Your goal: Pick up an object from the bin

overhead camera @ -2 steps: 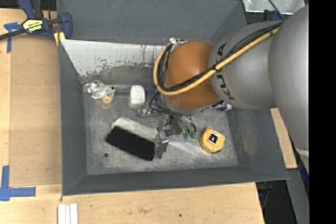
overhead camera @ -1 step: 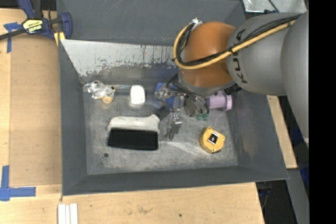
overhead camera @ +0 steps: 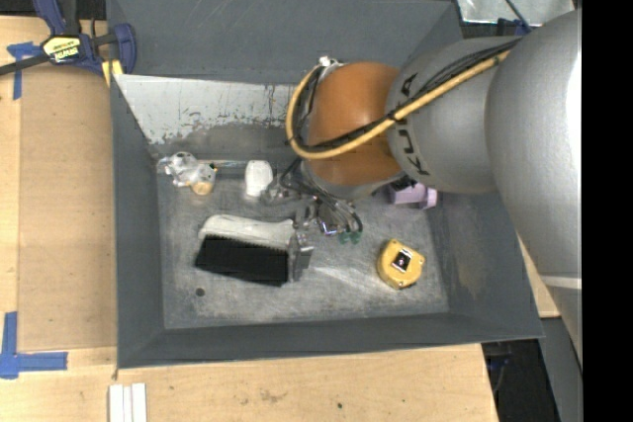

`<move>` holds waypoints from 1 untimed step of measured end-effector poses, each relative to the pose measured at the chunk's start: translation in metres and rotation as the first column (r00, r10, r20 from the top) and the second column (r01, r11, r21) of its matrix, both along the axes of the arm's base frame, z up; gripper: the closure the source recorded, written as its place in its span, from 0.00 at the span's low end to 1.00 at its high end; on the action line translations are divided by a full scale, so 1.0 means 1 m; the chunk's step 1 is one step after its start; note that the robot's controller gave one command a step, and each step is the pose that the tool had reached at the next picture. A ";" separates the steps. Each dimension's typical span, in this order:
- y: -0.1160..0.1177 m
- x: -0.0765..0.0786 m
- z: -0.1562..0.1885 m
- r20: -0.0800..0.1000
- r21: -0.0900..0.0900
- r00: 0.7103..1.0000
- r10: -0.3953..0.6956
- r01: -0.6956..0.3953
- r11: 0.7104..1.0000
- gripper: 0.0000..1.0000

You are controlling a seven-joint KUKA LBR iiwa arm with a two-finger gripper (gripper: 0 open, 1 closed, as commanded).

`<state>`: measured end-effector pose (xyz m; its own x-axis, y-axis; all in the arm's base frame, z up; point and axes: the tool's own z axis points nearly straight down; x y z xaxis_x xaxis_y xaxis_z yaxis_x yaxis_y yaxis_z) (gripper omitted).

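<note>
The gripper [overhead camera: 300, 250] is at the right end of a flat black rectangular block with a white far edge [overhead camera: 240, 259], lying left of centre in the grey metal bin [overhead camera: 138, 242]. Whether it is spread or pressed together cannot be told.

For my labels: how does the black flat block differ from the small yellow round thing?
The black block is dark, long and rectangular; the yellow thing is bright, rounded and compact. The black block is clearly the larger. It lies left of the gripper, the yellow thing right. Both rest on the bin floor.
</note>
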<state>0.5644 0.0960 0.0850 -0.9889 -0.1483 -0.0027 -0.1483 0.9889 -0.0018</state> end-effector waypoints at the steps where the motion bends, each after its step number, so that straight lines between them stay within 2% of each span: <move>1: 0.046 0.006 -0.010 0.014 0.004 1.000 -0.028 0.028 1.000 1.00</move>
